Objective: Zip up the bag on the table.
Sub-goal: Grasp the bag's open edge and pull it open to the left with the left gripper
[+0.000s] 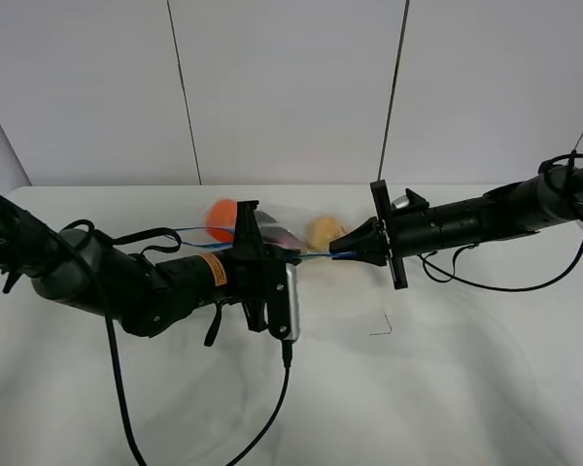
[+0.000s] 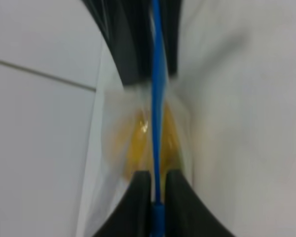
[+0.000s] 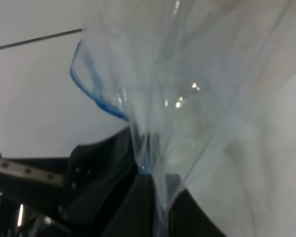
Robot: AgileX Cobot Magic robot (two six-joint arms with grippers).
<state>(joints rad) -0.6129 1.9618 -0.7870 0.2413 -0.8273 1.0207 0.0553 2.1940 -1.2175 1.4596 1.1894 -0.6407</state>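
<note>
The clear bag (image 1: pixel 301 228) hangs stretched between my two grippers above the white table (image 1: pixel 447 379). Orange produce (image 1: pixel 221 214), purple produce (image 1: pixel 286 237) and yellow produce (image 1: pixel 323 231) show through it. My left gripper (image 1: pixel 290 256) is shut on the blue zip strip (image 1: pixel 319 255). In the left wrist view the gripper (image 2: pixel 157 177) pinches the strip (image 2: pixel 156 98), with the yellow produce (image 2: pixel 135 143) behind. My right gripper (image 1: pixel 346 250) is shut on the bag's end, facing the left one. In the right wrist view it (image 3: pixel 155 181) clamps the plastic (image 3: pixel 197 98), and a loose loop of strip (image 3: pixel 89 91) curves away.
A black cable (image 1: pixel 277 398) hangs from my left wrist across the table front. Another cable (image 1: pixel 486 282) loops under the right arm. A small dark mark (image 1: pixel 381 326) lies on the table. A white panelled wall (image 1: pixel 291 87) stands behind.
</note>
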